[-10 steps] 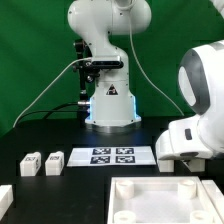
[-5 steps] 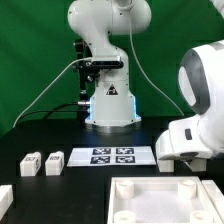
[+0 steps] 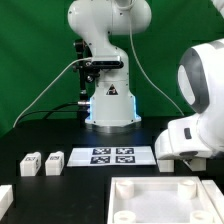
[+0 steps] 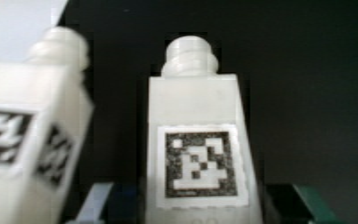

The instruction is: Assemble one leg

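In the wrist view a leg, a white post with a black-and-white tag and a rounded peg on its far end, stands between my gripper's fingers. The jaws are closed on the leg. A second leg lies close beside it, outside the jaws. In the exterior view two more legs lie side by side at the left. My arm's white wrist hangs low at the right, and the legs and a dark finger show just below it.
The marker board lies flat in the middle of the black table. The wide white tray-like panel with raised rims is at the front. Another white part shows at the front left corner. The robot base stands behind.
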You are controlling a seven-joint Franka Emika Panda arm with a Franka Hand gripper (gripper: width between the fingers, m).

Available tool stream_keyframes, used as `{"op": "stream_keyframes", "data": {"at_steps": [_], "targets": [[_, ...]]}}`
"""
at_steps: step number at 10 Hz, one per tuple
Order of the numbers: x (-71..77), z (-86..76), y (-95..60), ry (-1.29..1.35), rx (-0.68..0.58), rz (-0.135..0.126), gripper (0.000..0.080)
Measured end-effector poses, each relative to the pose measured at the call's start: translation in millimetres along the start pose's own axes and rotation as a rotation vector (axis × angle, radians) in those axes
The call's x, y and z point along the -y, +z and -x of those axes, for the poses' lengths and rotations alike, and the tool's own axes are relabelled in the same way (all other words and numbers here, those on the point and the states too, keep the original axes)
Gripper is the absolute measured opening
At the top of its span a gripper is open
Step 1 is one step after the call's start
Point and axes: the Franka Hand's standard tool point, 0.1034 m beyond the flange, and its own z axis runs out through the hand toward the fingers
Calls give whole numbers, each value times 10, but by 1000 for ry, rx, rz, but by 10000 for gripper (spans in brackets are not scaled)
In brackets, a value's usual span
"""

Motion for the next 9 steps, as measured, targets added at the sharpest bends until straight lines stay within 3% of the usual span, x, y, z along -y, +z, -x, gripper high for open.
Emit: {"op": "stream_keyframes", "data": {"at_steps": [1, 2, 3, 4, 6, 8, 9], "targets": [[-85, 97, -207, -11, -4, -7, 294], [-123, 93, -346, -27, -40, -11, 294], [-173, 52, -587, -48, -158, -16, 293], [-283, 149, -833, -55, -252, -20, 293], [-357, 101, -1267, -52, -513, -27, 293], [-377, 197, -1524, -47, -721, -22, 294], [-385, 163, -1535, -47, -850, -21, 294]]}}
